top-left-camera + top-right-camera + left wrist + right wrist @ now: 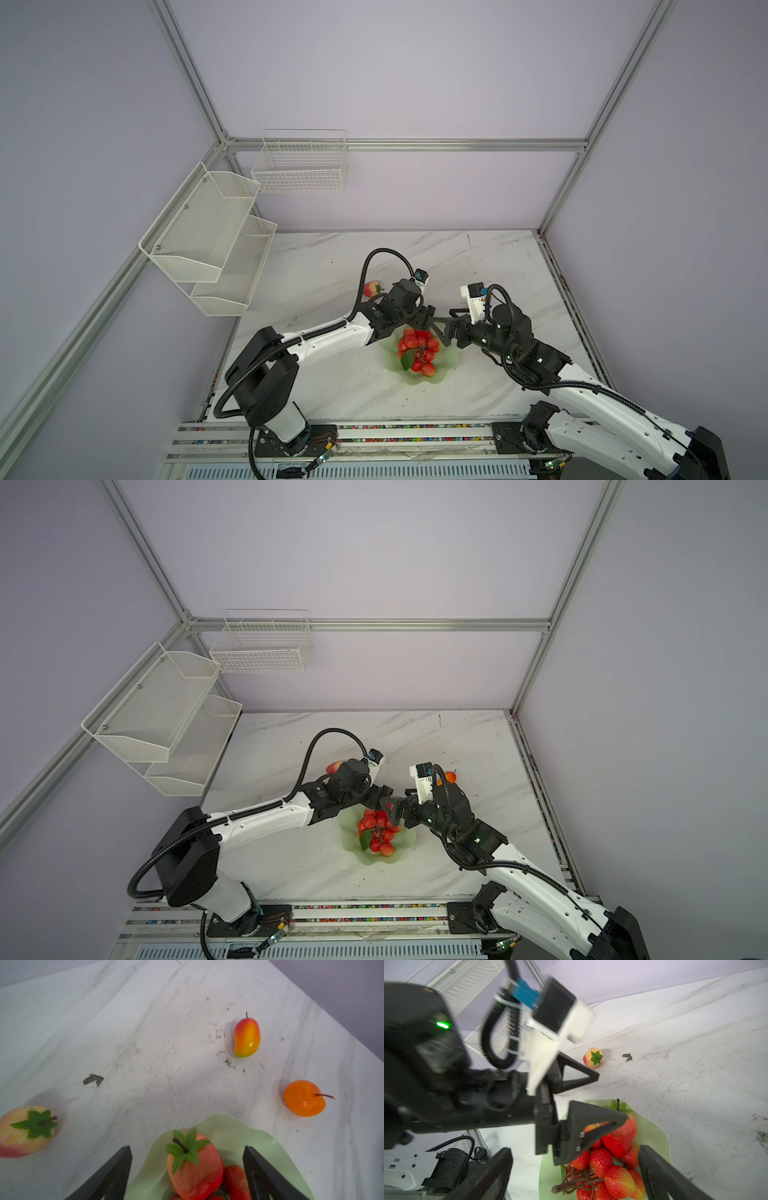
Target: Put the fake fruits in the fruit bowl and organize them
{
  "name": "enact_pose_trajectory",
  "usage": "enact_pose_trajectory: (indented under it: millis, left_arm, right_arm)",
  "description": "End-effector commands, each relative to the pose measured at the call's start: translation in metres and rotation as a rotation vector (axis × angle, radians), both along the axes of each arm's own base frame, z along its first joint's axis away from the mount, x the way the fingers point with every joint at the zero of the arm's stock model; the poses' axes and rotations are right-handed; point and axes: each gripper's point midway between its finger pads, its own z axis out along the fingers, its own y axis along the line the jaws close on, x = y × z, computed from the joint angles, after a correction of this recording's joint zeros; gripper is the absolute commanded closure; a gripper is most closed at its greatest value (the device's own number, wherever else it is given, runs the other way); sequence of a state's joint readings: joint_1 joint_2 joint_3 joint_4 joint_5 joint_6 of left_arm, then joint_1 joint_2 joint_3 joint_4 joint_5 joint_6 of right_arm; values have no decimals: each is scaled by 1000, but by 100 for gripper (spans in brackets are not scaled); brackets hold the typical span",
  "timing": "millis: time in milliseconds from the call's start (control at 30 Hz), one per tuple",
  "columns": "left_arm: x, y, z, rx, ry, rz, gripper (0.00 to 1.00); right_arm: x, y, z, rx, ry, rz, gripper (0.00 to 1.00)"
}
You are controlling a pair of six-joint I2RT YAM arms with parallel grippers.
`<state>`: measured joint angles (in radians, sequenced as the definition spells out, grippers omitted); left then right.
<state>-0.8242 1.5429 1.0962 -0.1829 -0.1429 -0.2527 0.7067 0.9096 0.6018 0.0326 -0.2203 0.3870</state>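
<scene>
Looks like the release step. The left gripper (187, 1148) has its jaws spread clear on either side of the deep red strawberry (195, 1169), which sits in the fruit bowl (228, 1124) against the berry cluster (419, 349). The right gripper (444, 323) is wide open, empty and crowding close. Next, lift clear without clipping the rim. The pale strawberry (25, 1132), mango (246, 1035) and orange (303, 1099) wait on the open table (145, 1043).

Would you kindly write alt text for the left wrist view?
A red strawberry lies in the green bowl between the tips of the open left end effector. A pale strawberry, mango and orange sit on the table.
</scene>
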Motion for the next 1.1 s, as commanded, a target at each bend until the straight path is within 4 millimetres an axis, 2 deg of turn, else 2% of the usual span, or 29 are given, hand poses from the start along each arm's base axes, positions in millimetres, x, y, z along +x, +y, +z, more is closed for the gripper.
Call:
enact_pose_trajectory:
  millis: [0, 100, 200, 300, 500, 600, 800, 933, 1067]
  left_arm:
    - [30, 35, 51, 49, -156, 45, 13]
    - [55, 75, 28, 97, -43, 28, 13]
    - [78, 110, 2, 226, 17, 0, 11]
    - [98, 129, -16, 353, 19, -42, 7]
    - [122, 137, -44, 515, -23, -198, 5]
    - [133, 141, -49, 533, -42, -241, 6]
    - [142, 144, -61, 572, -90, -355, 5]
    - [135, 134, -70, 543, -101, -484, 6]
    - [147, 131, -76, 559, -116, -512, 6]
  right_arm:
    - [9, 13, 8, -39, -47, 54, 3]
    - [14, 36, 4, -67, -42, 154, 3]
    - [17, 57, 4, -31, -31, 223, 3]
    - [21, 68, 7, 1, -34, 250, 3]
    - [21, 68, 0, -17, -35, 260, 3]
    - [18, 66, -7, -41, -31, 269, 3]
    - [16, 63, -10, -63, -39, 272, 3]
    - [17, 63, -12, -73, -38, 276, 3]
    - [19, 65, -15, -82, -39, 280, 3]
